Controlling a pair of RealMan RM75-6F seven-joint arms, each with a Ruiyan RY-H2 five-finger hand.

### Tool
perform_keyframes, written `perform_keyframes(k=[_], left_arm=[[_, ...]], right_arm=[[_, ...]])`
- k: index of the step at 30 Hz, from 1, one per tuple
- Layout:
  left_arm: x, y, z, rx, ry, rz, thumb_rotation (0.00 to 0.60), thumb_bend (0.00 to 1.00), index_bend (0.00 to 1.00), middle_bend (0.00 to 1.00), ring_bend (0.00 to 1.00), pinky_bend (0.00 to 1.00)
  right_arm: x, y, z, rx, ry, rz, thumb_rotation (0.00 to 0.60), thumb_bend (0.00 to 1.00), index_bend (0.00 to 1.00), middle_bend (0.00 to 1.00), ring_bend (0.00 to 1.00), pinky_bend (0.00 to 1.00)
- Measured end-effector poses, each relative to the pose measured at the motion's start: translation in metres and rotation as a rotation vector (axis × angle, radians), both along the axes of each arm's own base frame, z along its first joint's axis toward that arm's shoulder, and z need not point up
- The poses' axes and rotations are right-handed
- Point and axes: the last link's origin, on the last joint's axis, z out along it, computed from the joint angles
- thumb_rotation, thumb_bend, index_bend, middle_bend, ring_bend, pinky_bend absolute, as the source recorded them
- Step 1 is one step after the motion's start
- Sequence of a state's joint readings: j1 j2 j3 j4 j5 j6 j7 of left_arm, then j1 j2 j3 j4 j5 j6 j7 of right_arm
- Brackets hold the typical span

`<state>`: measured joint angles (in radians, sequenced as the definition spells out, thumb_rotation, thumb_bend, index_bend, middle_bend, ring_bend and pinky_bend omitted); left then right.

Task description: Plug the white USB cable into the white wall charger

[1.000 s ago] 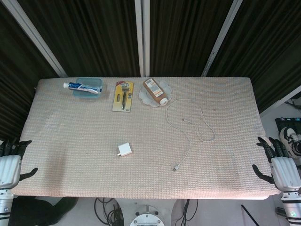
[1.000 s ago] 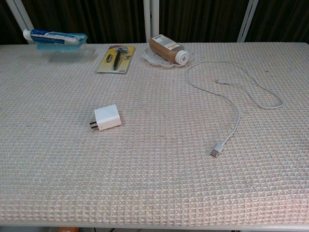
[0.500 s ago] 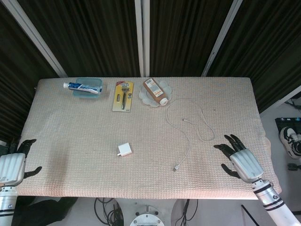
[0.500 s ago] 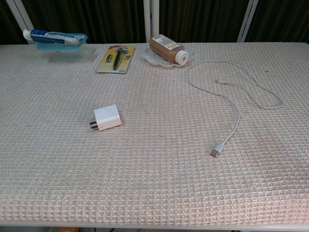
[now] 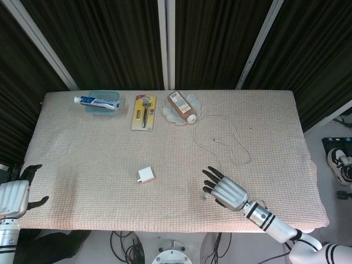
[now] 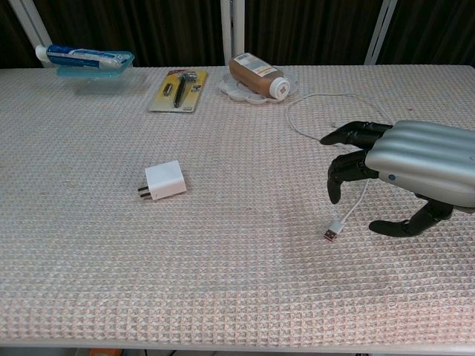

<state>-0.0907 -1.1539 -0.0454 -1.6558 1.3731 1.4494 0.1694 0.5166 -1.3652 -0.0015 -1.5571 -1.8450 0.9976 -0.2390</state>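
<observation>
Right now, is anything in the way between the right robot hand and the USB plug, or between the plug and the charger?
Nothing visible. The right robot hand hovers open just above the cable, beside its USB plug. Between the plug and the charger there is only bare mat. The bottle and razor pack lie far behind.

white wall charger (image 6: 165,180) lying flat; white usb cable (image 6: 355,204) loosely looped, unplugged.

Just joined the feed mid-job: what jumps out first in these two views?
The right hand, fingers spread, hovers over the near end of the white USB cable, whose plug lies on the mat just below the fingertips. The white wall charger sits alone mid-table to the left, prongs pointing left. The left hand waits open at the near-left table edge.
</observation>
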Motion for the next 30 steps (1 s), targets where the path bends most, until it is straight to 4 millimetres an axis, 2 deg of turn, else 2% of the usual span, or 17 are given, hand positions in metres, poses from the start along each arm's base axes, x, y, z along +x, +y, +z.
perform_keyframes(k=[8,19,30], left_arm=[[-0.002,0.002,-0.002,-0.008,-0.01,0.001,0.6,0.09,0.19,0.19,0.01,0.0],[-0.004,0.003,-0.003,-0.014,-0.018,0.002,0.6,0.09,0.19,0.19,0.01,0.0],[-0.006,0.002,-0.004,-0.017,-0.022,0.004,0.6,0.09,0.19,0.18,0.01,0.0]], right_arm=[[-0.005,-0.002,-0.017,-0.007,0.007,0.0,0.6,0.28,0.42,0.32,0.0,0.0],[-0.002,-0.005,-0.032,-0.006,0.016,-0.001,0.6,0.3,0.44,0.32,0.0,0.0],[-0.003,-0.006,-0.037,-0.005,0.025,-0.014,0.6,0.32,0.46,0.33,0.0,0.0]])
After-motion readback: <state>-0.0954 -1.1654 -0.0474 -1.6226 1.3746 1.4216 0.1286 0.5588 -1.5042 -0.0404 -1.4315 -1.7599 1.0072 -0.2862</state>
